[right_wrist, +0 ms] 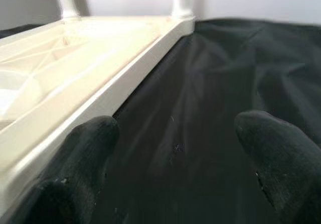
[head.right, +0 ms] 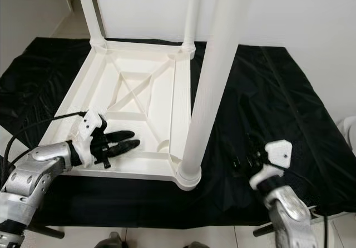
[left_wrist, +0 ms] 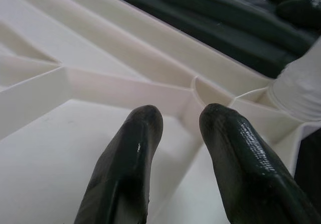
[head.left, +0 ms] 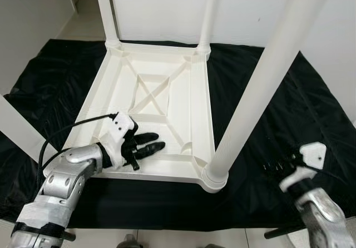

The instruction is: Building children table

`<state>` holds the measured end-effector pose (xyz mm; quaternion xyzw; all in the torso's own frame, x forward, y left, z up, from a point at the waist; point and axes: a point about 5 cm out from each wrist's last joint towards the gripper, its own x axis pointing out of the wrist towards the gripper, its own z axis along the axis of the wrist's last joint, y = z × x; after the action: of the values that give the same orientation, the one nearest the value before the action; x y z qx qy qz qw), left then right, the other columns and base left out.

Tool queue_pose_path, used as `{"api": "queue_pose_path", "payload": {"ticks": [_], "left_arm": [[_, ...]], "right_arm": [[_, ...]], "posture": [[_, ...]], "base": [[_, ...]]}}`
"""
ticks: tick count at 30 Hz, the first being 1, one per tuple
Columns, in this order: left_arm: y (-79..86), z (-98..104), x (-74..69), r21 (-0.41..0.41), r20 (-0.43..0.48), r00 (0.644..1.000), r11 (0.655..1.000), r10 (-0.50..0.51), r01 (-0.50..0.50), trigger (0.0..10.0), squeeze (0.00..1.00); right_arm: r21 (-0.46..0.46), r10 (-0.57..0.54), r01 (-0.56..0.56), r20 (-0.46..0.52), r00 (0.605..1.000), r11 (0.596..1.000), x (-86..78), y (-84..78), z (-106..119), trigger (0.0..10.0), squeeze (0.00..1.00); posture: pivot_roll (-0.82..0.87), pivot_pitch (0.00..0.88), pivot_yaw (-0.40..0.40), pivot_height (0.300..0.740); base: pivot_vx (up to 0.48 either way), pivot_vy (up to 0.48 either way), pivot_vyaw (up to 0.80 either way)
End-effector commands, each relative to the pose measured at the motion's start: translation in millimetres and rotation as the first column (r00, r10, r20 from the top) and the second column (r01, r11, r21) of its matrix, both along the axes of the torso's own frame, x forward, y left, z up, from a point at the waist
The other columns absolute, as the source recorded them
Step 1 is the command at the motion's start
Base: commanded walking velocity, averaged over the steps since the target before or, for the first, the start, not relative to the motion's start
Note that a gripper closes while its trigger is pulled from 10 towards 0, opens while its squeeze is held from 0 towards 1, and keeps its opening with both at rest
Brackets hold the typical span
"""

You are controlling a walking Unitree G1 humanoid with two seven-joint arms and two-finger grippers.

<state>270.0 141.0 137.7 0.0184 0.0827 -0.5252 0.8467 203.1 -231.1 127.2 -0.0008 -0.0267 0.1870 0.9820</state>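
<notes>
Inside the upturned table's point(head.left: 167, 170) near rim, left hand point(head.left: 153, 142) slightly parted, right hand point(head.right: 245, 158) spread over black sheet point(head.left: 261, 120).

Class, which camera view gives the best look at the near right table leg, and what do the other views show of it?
The left eye view: the near right table leg shows from its socket upward. The right eye view shows it too, more upright. The left wrist view catches its base beyond the left gripper.
</notes>
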Motion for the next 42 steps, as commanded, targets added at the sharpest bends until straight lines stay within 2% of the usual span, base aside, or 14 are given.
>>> {"api": "queue_pose_path", "payload": {"ticks": [1,5,7,9,10,11,12,13,14,21,23,28,39,42], "left_arm": [[-1.5,1,-3.9,-0.009,-0.012,1.0,1.0,-0.013,0.013,10.0,0.0],[-3.7,1,-5.7,-0.008,-0.011,1.0,1.0,-0.012,0.012,10.0,0.0],[-6.3,3,-8.7,-0.011,-0.009,1.0,1.0,-0.028,0.028,10.0,0.0],[-6.3,3,-8.7,-0.011,-0.009,1.0,1.0,-0.028,0.028,10.0,0.0],[-7.2,5,-11.0,-0.009,-0.002,0.999,0.999,-0.042,0.042,10.0,0.0],[-7.2,5,-11.0,-0.009,-0.002,0.999,0.999,-0.042,0.042,10.0,0.0],[-8.6,5,-13.8,-0.003,0.002,0.998,0.998,-0.059,0.059,10.0,0.0],[-8.6,5,-13.8,-0.003,0.002,0.998,0.998,-0.059,0.059,10.0,0.0],[-11.0,6,-17.5,0.008,0.007,0.997,0.997,-0.072,0.072,10.0,0.0],[-15.9,7,-21.4,0.008,0.004,0.998,0.998,-0.06,0.06,10.0,0.0],[-16.9,7,-21.8,0.005,0.007,0.998,0.998,-0.059,0.059,10.0,0.0],[-22.0,5,-24.9,-0.006,0.0,0.998,0.998,-0.057,0.057,10.0,0.0],[-35.4,3,-32.5,-0.025,0.007,0.997,0.997,-0.076,0.076,10.0,0.0],[-42.0,3,-32.6,-0.041,0.029,0.997,0.996,-0.073,0.075,10.0,0.0]], "right_arm": [[0.014,0.064,-0.064,-0.016,0.998,0.998,-4.9,1.7,3,10.0,0.0],[0.003,0.132,-0.132,-0.041,0.99,0.991,-10.9,4.9,2,10.0,0.0],[-0.016,0.261,-0.264,-0.098,0.96,0.964,-21.2,13.0,-1,10.0,0.0],[-0.016,0.261,-0.264,-0.098,0.96,0.964,-21.2,13.0,-1,10.0,0.0],[-0.011,0.326,-0.329,-0.118,0.938,0.944,-25.5,18.8,-2,10.0,0.0],[-0.011,0.326,-0.329,-0.118,0.938,0.944,-25.5,18.8,-2,10.0,0.0],[-0.002,0.393,-0.397,-0.132,0.91,0.918,-27.2,27.0,-2,10.0,0.0],[-0.002,0.393,-0.397,-0.132,0.91,0.918,-27.2,27.0,-2,10.0,0.0],[0.004,0.481,-0.485,-0.136,0.866,0.874,-28.6,37.7,1,10.0,0.0],[-0.017,0.593,-0.601,-0.147,0.792,0.799,-21.3,48.3,10,10.0,0.0],[-0.032,0.598,-0.609,-0.148,0.787,0.793,-18.9,48.7,11,10.0,0.0],[-0.09,0.552,-0.559,-0.095,0.829,0.824,0.0,55.1,13,10.0,0.0],[-0.06,0.524,-0.527,-0.052,0.85,0.848,22.5,80.0,7,10.0,0.0],[-0.063,0.45,-0.451,-0.038,0.892,0.89,32.2,80.3,2,10.0,0.0]], "posture": [[0.05,0.024,0.002,0.74],[0.06,0.024,0.003,0.74],[0.05,0.022,0.004,0.74],[0.05,0.022,0.004,0.74],[0.06,0.022,0.005,0.74],[0.06,0.022,0.005,0.74],[0.06,0.021,0.004,0.74],[0.06,0.021,0.004,0.74],[0.07,0.021,0.0,0.74],[0.07,0.016,-0.012,0.74],[0.07,0.016,-0.012,0.74],[0.08,0.006,-0.031,0.74],[0.09,0.0,-0.043,0.74],[0.09,0.0,-0.044,0.74]], "base": [[0.0,0.0,0.0],[0.0,0.0,0.0],[0.0,0.0,0.0],[0.0,0.0,0.0],[0.0,0.0,0.0],[0.0,0.0,0.0],[0.0,0.0,0.0],[0.0,0.0,0.0],[0.0,0.0,0.0],[0.0,0.0,0.0],[0.0,0.0,0.0],[0.0,0.0,0.0],[0.0,0.0,0.0],[0.0,0.0,0.0]]}}
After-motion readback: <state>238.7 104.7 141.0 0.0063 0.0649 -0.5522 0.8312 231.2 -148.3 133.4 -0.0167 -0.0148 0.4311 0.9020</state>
